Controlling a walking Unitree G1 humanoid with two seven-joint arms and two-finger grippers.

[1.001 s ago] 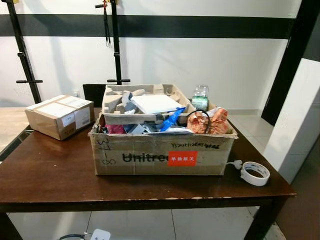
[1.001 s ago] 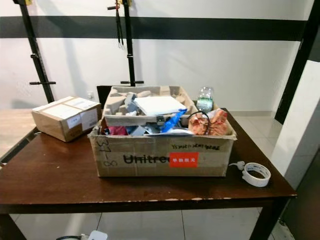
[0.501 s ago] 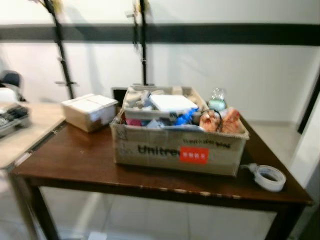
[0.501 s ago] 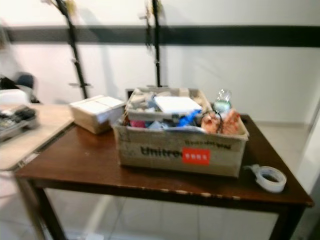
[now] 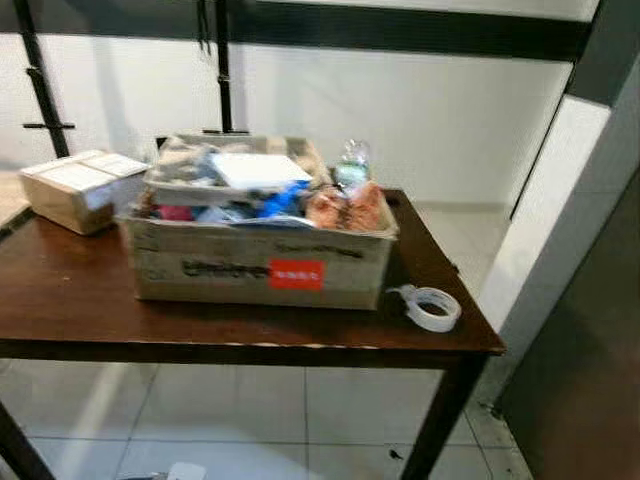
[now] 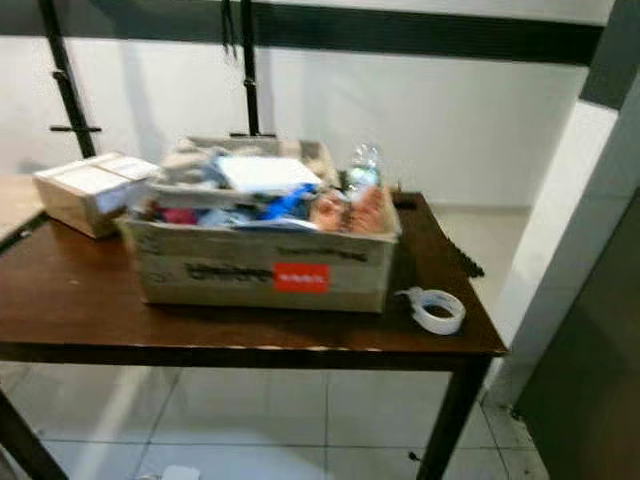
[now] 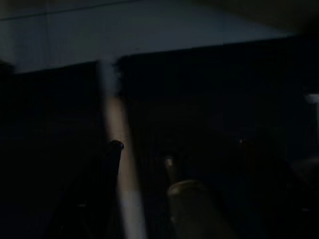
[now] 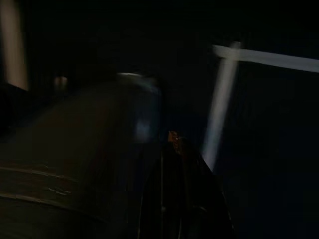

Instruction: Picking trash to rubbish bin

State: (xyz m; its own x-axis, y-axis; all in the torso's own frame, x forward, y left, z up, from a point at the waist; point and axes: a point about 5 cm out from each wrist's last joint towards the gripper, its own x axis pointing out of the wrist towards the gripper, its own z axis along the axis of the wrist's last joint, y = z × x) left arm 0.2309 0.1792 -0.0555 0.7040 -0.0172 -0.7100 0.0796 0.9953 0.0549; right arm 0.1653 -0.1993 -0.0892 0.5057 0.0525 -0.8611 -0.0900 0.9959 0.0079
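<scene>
White wall with a dark band runs behind a dark wooden tabletop (image 5: 80, 300) standing on pale floor tiles. At the far left of the tabletop sits a small sealed cardboard box (image 5: 72, 187) with white labels. Just beside it, toward the middle, is a large open cardboard box (image 5: 255, 270) with black lettering and a red sticker on its front; it is heaped with trash (image 5: 260, 190): grey moulded pulp packing, a white flat sheet, something blue, crumpled orange-pink wrapping, and a clear bottle (image 5: 351, 163) at its back right corner. To the right of the box, near the tabletop's right edge, lies a roll of white tape (image 5: 431, 307). Both wrist views are very dark and blurred; whether the left end effector or the right end effector is spread or pressed together, I cannot tell.
</scene>
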